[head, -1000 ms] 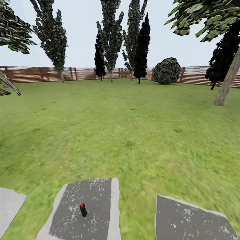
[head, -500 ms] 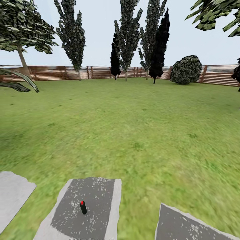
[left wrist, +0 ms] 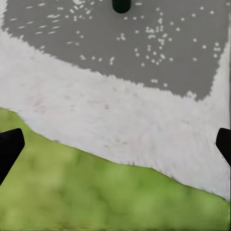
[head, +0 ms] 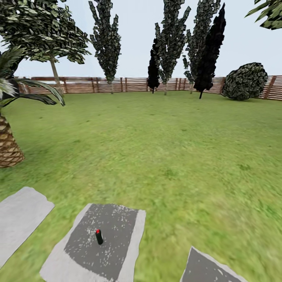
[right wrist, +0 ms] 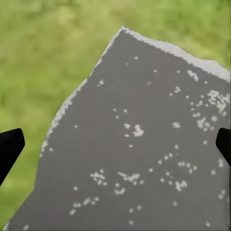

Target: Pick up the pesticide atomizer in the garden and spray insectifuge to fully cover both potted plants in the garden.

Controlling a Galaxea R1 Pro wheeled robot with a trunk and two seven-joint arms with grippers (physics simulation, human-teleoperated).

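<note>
Grey stepping stone [head: 117, 223]: pesticide atomizer [head: 99, 237] upright mid-slab, head view; left end effector [left wrist: 115, 144] and right end effector [right wrist: 115, 147] both spread wide, empty, wrist views.

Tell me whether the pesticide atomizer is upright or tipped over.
Upright: the pesticide atomizer stands on the grey stepping stone, red-marked top upward.

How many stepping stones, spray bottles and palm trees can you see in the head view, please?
Stepping stones: 3 (left, middle, right)
Spray bottles: 1
Palm trees: 1
Total: 5
</note>
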